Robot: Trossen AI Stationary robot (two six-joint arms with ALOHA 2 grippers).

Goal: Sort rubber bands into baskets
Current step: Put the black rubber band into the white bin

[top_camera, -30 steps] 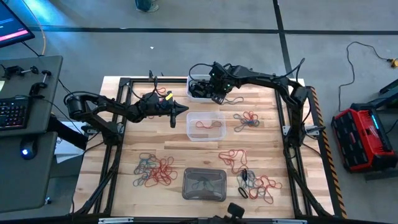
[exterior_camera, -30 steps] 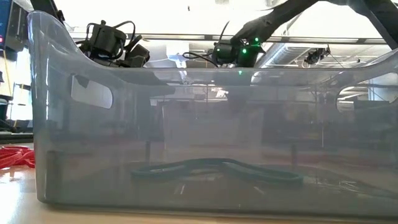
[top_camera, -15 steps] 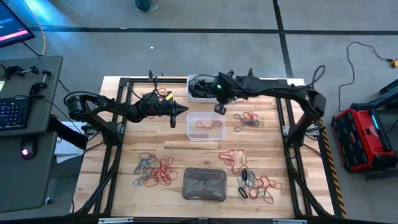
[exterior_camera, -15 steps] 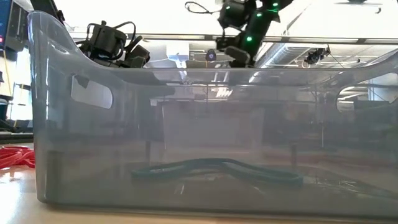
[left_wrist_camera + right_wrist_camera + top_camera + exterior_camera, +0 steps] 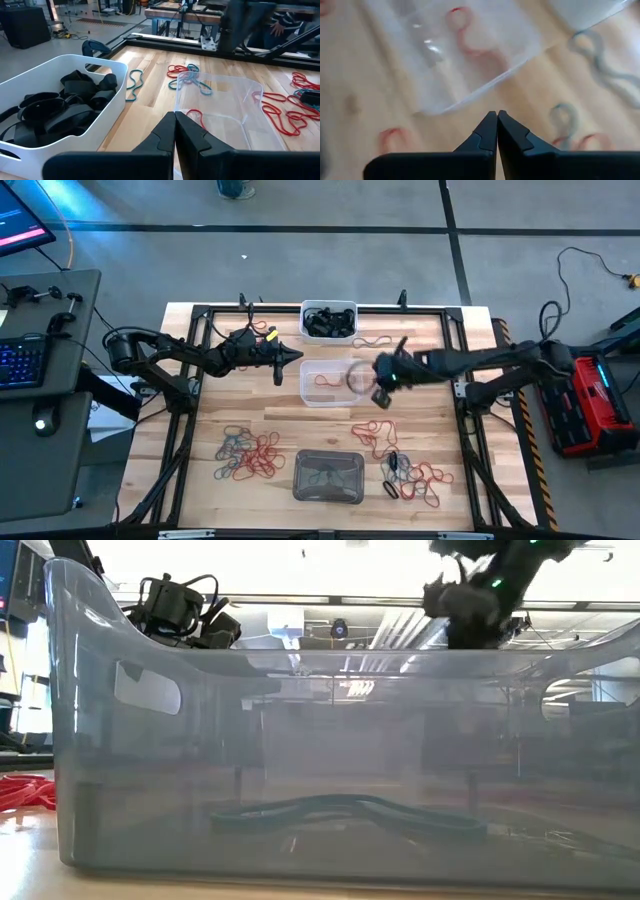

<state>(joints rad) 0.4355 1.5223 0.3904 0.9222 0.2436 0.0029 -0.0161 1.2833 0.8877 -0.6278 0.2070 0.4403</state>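
- We see the right gripper (image 5: 381, 383) at centre frame in the high view, fingers pressed together, holding nothing, just right of the clear basket (image 5: 330, 381).
- A red rubber band (image 5: 333, 380) lies inside that basket.
- The left gripper (image 5: 292, 358), also closed and empty, sits just left of it.
- The white basket (image 5: 328, 320), top centre, holds black bands (image 5: 328, 322).
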